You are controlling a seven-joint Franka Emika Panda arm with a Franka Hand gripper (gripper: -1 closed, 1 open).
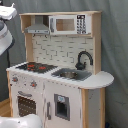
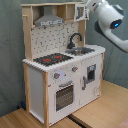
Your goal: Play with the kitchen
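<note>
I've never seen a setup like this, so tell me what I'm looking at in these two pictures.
Both pictures show one toy kitchen from different angles, taken by two cameras standing off the robot. It has a black-red hob, a silver sink with a black faucet, an oven door, a grey hood and a small microwave. The white jointed machine in the second exterior view is a robot arm reaching toward the top shelf. Its claw cannot be made out, and nothing is visibly held.

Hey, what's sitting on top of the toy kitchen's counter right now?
On the kitchen counter: a black-red hob, a silver sink and a black faucet behind it. The sink's inside is too shadowed to tell whether anything lies in it.
</note>
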